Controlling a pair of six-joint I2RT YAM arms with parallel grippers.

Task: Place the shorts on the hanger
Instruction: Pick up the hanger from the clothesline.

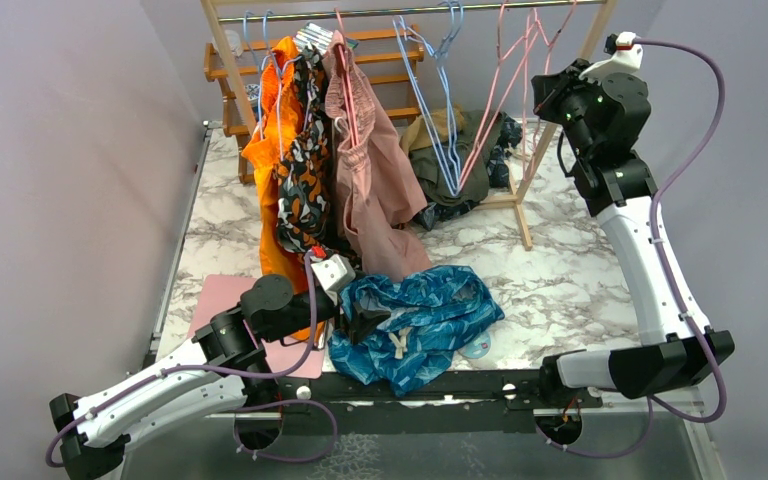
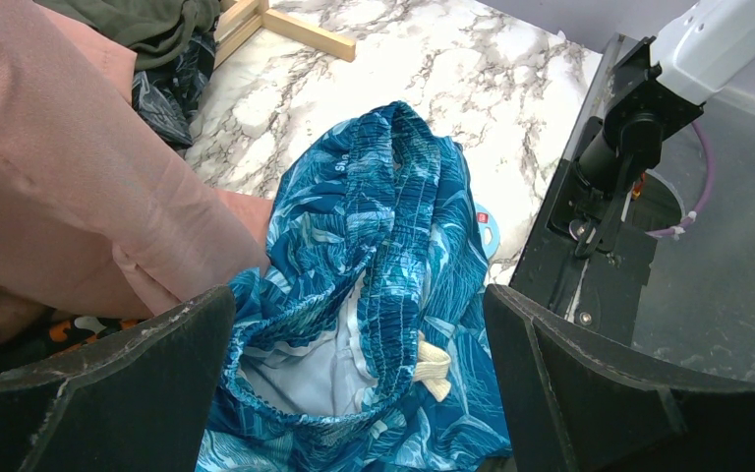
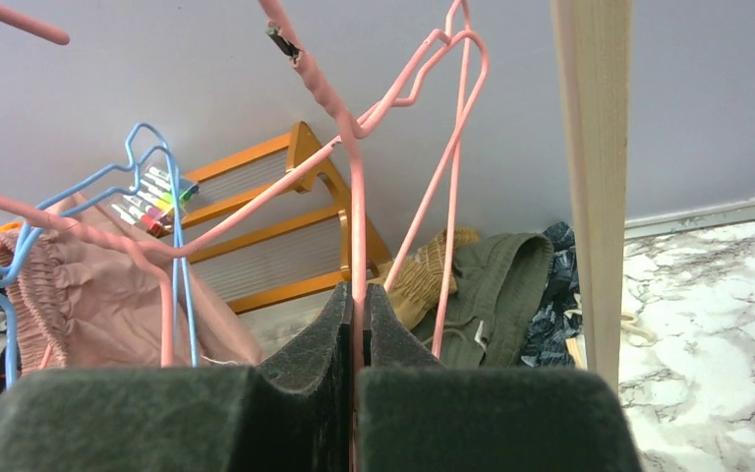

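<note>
One pair of teal leaf-print shorts (image 1: 415, 320), crumpled on the marble table (image 1: 580, 270) at 6 o'clock in the top view, white drawstring showing. The left claw (image 2: 359, 295) is released, jaws spread wide at the heap's 9 o'clock edge, possibly touching cloth. One pink hanger (image 3: 357, 216), wire grasped by the clenched right claw (image 3: 356, 295), at 1 o'clock beside the wooden post (image 3: 590, 147).

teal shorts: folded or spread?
Crumpled: the shorts lie in a bunched heap on the table, waistband gaping, white lining showing; not laid flat, not folded.
</note>
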